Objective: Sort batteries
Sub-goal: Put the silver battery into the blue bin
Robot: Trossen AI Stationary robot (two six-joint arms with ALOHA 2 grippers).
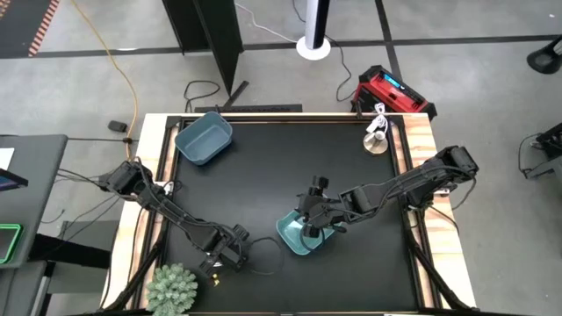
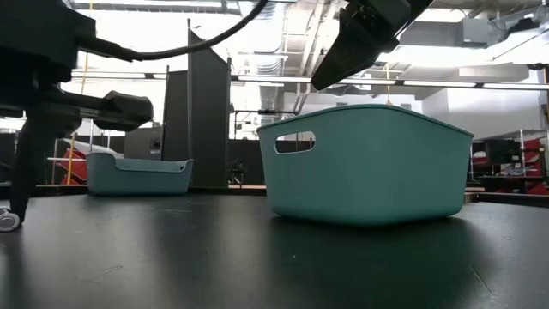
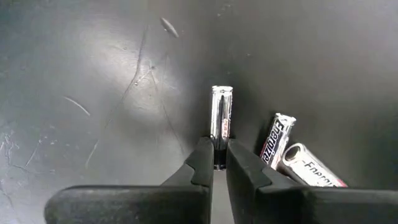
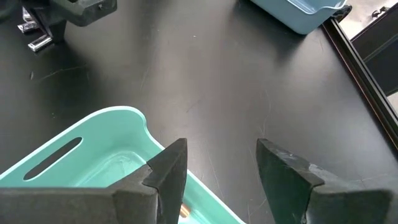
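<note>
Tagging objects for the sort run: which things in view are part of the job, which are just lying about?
Job:
batteries
gripped battery, in left claw
teal bin, right claw above it
blue bin

Lying about:
green spiky ball
red device
round metal thing

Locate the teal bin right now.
In the high view the teal bin sits on the black table slightly forward of its middle, just right of centre, under the open right gripper. The left gripper works to its left.
</note>
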